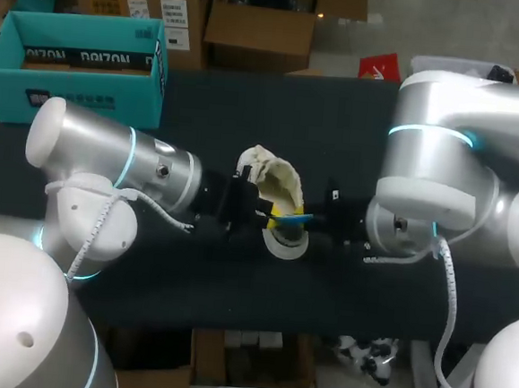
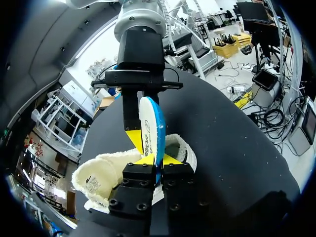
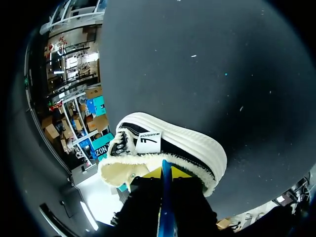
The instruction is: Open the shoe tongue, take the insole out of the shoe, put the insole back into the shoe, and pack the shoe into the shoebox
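Head view had the shoe (image 1: 274, 182) at mid table (image 1: 248, 112), lying between my two arms. I saw the blue-edged insole (image 2: 148, 128) standing on edge over its opening, left gripper (image 2: 157, 159) clenched on its left end, right gripper (image 3: 167, 174) clenched on the other end. Teal shoebox (image 1: 69, 98) sat at the far left, well apart.

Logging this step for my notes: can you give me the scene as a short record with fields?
shoe: lying on the table between the two arms, fleece lining showing
insole: out of the shoe, held on edge just above it
left gripper: shut on one end of the insole
right gripper: shut on the other end
shoebox: teal, open, beyond the left arm, apart from the shoe
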Controlling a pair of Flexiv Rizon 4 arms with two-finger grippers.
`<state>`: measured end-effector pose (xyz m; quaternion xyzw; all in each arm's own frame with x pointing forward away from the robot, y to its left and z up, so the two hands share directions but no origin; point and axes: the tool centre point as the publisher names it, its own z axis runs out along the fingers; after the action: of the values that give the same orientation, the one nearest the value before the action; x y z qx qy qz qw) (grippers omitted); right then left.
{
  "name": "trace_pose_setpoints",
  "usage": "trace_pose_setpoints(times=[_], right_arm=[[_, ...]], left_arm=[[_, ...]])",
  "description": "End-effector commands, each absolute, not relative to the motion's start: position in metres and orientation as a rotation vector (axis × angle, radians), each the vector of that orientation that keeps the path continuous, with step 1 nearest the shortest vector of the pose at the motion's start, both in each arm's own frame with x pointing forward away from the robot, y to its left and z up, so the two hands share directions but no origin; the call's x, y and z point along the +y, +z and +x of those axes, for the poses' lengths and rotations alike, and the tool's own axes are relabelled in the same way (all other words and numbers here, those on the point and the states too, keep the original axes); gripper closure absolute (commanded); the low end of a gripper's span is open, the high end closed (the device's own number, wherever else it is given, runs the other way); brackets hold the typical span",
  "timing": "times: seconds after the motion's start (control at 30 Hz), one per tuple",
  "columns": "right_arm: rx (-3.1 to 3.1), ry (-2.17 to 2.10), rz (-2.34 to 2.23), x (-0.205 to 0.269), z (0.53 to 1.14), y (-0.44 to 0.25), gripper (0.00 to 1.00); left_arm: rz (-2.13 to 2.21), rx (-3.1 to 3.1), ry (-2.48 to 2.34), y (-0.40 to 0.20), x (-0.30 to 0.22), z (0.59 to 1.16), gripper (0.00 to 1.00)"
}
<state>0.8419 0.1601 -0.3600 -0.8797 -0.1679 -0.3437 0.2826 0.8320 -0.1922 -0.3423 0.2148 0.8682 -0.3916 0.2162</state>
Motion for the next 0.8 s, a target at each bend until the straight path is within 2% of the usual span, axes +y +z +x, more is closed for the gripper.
trace_pose_setpoints(times=[0.03, 0.2, 0.5, 0.6, 0.8], right_arm=[[-0.473, -0.888, -2.336, 0.153, 0.856, -0.36, 1.0], [-0.482, -0.889, -2.336, 0.156, 0.861, -0.362, 1.0], [-0.472, -0.876, -2.348, 0.158, 0.87, -0.369, 1.0], [-0.467, -0.872, -2.343, 0.159, 0.873, -0.372, 1.0], [-0.464, -0.87, -2.338, 0.16, 0.87, -0.372, 1.0]], left_arm=[[0.567, 2.412, -1.069, -0.346, -0.189, 0.828, 0.95], [0.523, 2.421, -1.07, -0.349, -0.183, 0.834, 0.96], [0.469, 2.431, -1.079, -0.354, -0.174, 0.844, 0.89], [0.459, 2.433, -1.083, -0.355, -0.173, 0.846, 0.82], [0.478, 2.413, -1.096, -0.349, -0.173, 0.837, 0.58]])
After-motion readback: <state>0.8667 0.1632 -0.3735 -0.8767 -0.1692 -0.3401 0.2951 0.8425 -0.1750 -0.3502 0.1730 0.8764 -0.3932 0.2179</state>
